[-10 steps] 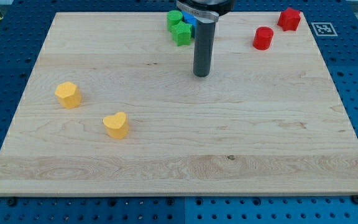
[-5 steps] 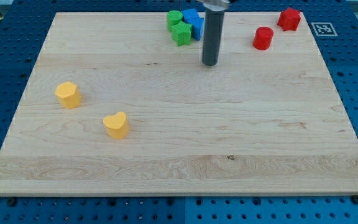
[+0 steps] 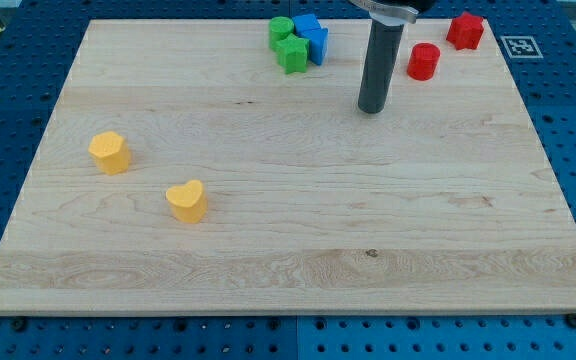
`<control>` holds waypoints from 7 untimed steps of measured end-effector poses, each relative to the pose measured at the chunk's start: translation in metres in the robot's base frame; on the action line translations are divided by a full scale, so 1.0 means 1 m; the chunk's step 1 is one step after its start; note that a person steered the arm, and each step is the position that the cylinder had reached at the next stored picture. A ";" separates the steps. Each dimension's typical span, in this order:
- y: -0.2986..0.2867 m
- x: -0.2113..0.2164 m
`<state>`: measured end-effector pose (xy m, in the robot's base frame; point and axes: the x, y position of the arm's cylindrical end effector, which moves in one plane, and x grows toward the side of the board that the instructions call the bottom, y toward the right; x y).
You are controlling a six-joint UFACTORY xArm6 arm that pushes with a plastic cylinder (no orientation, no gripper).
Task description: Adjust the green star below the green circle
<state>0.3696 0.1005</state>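
Note:
The green star (image 3: 292,54) sits near the top edge of the wooden board (image 3: 288,230), touching the green circle (image 3: 281,31), which lies just above and to its left. Blue blocks (image 3: 311,35) press against both from the right. My tip (image 3: 371,108) rests on the board to the right of and a little below this cluster, well apart from the star. The red cylinder (image 3: 423,61) is just right of the rod.
A red block (image 3: 465,30) lies at the top right corner. A yellow hexagon-like block (image 3: 110,152) and a yellow heart (image 3: 186,201) sit at the left. A marker tag (image 3: 520,45) lies off the board's top right.
My tip has slid to the right, away from the green and blue cluster toward the red cylinder. No block has moved.

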 end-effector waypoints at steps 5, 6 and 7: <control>0.005 -0.002; 0.006 -0.008; 0.006 -0.010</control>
